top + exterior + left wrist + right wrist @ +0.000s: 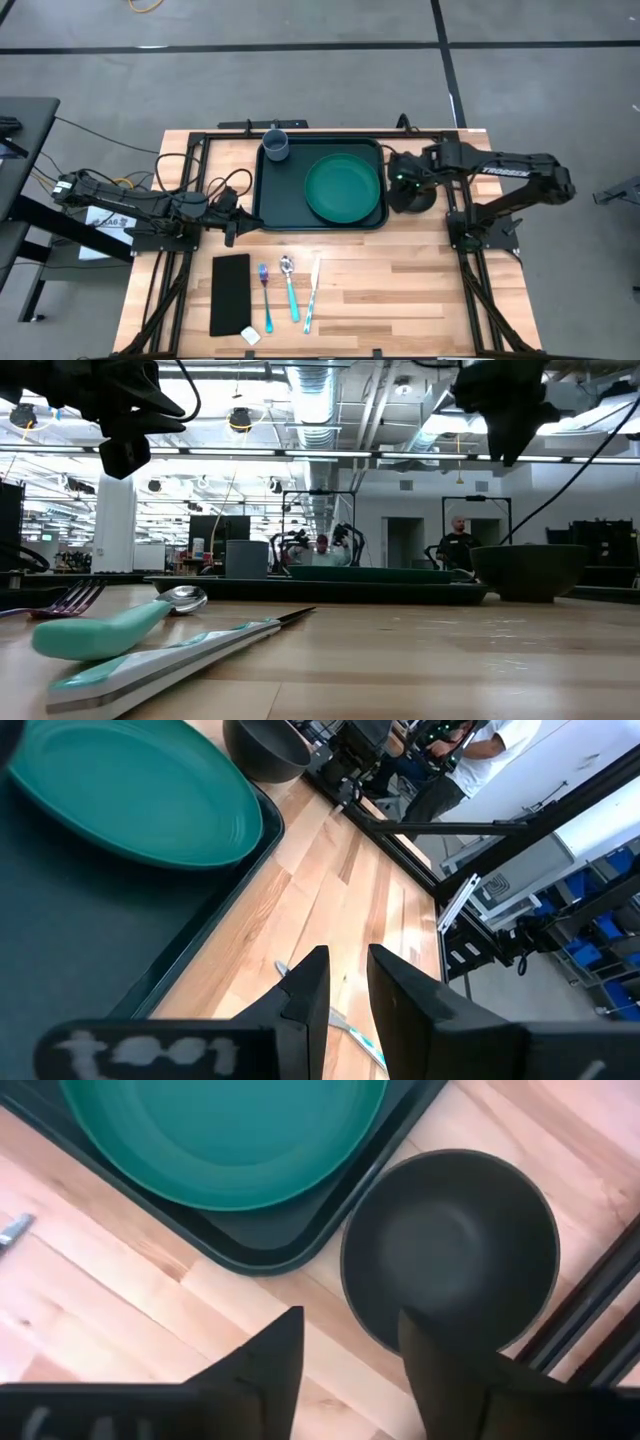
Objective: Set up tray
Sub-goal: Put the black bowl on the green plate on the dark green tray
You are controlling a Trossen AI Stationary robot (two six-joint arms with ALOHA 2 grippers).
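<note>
The dark green tray [268, 195] lies at the table's far middle. On it rest a round green plate [345, 187] and a grey-blue cup [275, 145]. A black bowl [415, 197] stands on the table just right of the tray. My right gripper [396, 180] hovers open above the bowl's left rim [450, 1240], well clear of it in the low view [505, 420]. My left gripper [232, 224] hangs above the table by the tray's near left corner, its fingers [345, 980] a little apart and empty.
A black napkin [230, 293], a fork [265, 288], a spoon [290, 288] and a knife [312, 295] lie side by side near the table's near edge, left of centre. A small white piece [250, 336] lies by the napkin. Bare wood spreads at the near right.
</note>
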